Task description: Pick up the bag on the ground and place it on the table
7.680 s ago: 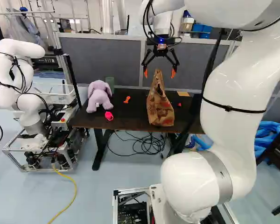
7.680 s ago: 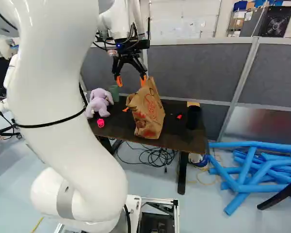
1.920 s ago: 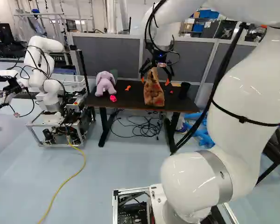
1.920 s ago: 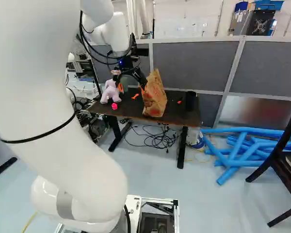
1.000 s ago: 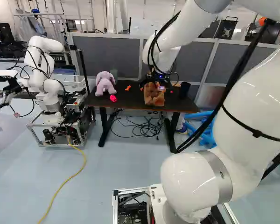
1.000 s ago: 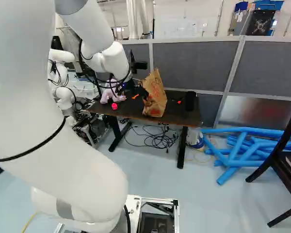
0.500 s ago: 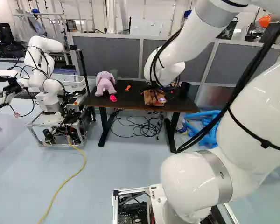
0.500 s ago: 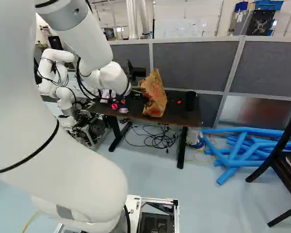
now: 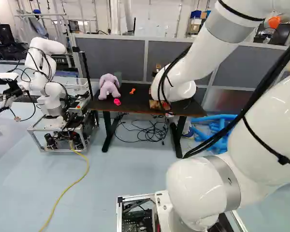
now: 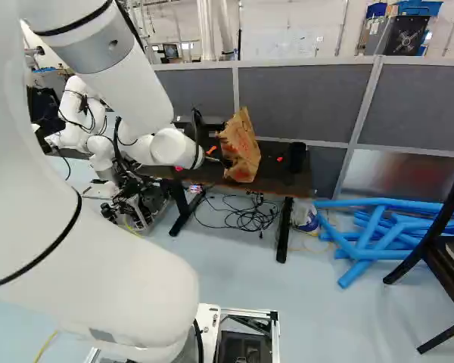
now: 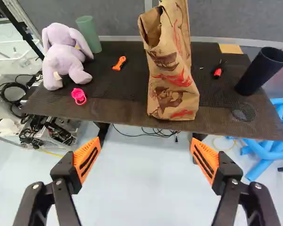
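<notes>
Paper bag: top cropped, wrist view; partly hidden behind arm, left base view. Chair: cropped, right base view.

bag 1 | table 1 | plush 1 | cups 2

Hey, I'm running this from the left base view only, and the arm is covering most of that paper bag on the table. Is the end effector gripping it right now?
Observer: No. The wrist view shows the end effector open, its fingers wide apart, with the paper bag ahead of them and touching neither.

Operator: Okay. Is the bag upright or toppled?

Observer: Upright, standing on its base on the table, as the wrist view shows.

Operator: Anything beside it that my view is missing?

Observer: Yes. In the wrist view, a small red-and-black item lies between the bag and the black cup.
</notes>
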You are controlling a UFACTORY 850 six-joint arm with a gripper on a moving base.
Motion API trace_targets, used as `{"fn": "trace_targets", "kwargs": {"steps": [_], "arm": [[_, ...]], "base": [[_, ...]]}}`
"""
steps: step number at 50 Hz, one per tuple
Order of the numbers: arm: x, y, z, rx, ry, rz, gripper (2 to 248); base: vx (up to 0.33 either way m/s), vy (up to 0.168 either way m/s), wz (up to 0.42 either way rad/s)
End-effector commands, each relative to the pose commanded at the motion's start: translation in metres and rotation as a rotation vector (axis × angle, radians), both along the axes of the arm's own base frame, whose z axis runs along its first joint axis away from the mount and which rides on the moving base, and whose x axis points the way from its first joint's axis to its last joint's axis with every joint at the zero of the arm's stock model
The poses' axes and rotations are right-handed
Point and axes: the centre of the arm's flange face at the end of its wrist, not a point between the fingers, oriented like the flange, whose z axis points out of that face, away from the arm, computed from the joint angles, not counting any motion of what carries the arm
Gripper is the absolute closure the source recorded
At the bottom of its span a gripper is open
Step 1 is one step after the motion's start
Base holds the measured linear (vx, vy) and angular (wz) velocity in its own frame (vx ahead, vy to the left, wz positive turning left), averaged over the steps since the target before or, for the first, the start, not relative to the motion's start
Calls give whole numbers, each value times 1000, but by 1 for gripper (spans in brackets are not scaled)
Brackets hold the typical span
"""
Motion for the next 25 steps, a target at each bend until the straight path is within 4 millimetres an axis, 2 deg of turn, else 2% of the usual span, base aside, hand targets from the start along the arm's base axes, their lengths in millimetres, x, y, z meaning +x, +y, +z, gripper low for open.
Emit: {"fn": "trace_targets", "kwargs": {"steps": [25], "arm": [[-38,-1,-25,-27,-130,13,3]], "base": [[0,0,0]]}}
